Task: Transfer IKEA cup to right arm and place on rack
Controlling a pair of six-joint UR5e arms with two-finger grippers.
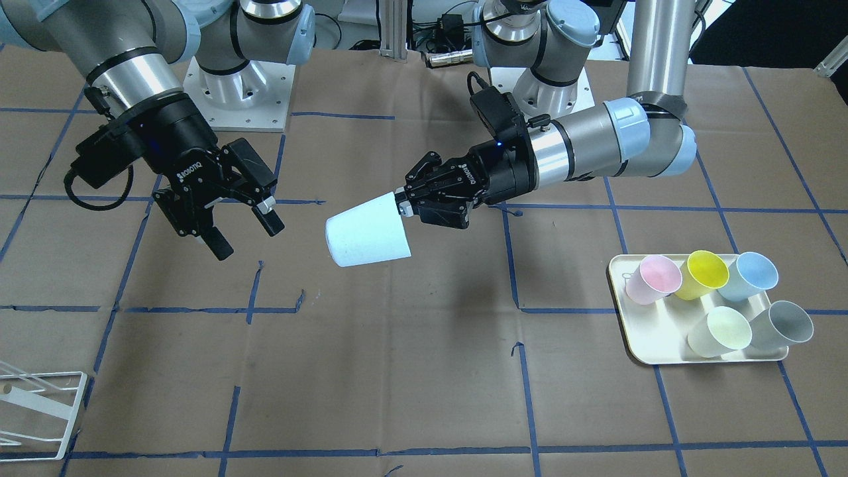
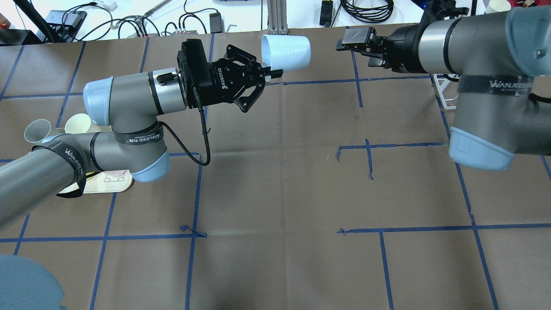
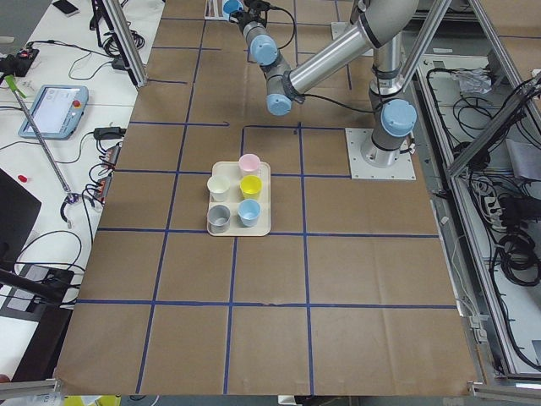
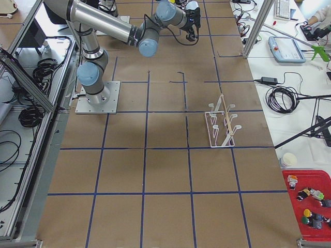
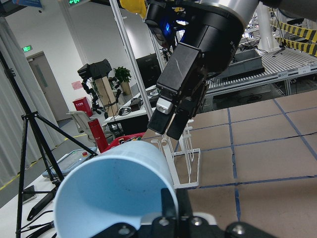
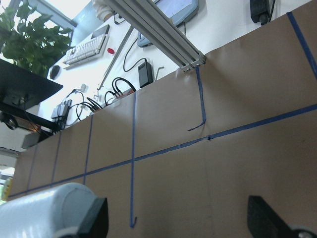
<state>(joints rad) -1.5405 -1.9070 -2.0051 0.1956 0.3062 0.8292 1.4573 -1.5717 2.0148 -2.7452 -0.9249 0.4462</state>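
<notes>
Hanging sideways over the bare middle of the table point(image 1: 397, 371), the pale blue cup point(image 1: 368, 232) is pinched at its rim by the left gripper point(image 1: 402, 207). Its bottom points across a gap at the right gripper point(image 1: 248, 237), fingers spread wide. The rack point(image 1: 40, 411) sits far off by the table's edge.

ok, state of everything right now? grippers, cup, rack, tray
left gripper: shut on the IKEA cup at its rim
IKEA cup: in the air, on its side, base toward the right gripper
right gripper: open, not touching the cup
rack: upright, no cup on it
tray: holds five upright cups
</notes>
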